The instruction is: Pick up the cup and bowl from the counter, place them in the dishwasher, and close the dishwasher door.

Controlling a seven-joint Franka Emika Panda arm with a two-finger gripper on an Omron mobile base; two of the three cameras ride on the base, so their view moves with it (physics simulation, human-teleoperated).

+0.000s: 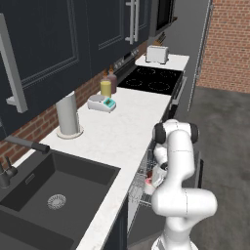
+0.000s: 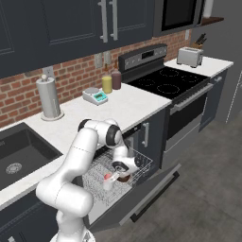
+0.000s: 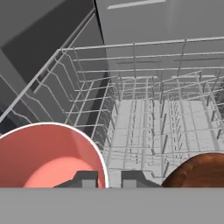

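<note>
The cup [image 3: 41, 157], light-grey with a red-pink inside, stands upright in the silvery wire rack [image 3: 144, 118] of the dishwasher. It also shows from the base as the cup [image 2: 108, 181] and the cup [image 1: 148, 186]. The dark-brown bowl [image 3: 199, 170] sits just beside it in the same rack, seen also as the bowl [image 2: 125, 177]. My gripper [image 3: 109, 179] hangs low over the rack, its fingertips a little apart astride the cup's near rim, with a gap on each side of the thin wall. The gripper [image 2: 115, 174] is between cup and bowl. The dishwasher door [image 2: 142, 201] lies dropped open.
On the counter [image 2: 123, 106] stand a grey roll on a round base [image 2: 49, 99], a yellow jar [image 2: 107, 84], a brown bottle [image 2: 116, 80] and a small scale [image 2: 95, 96]. The sink [image 1: 53, 190] lies left, the black stove [image 2: 165, 85] and toaster [image 2: 189, 57] right.
</note>
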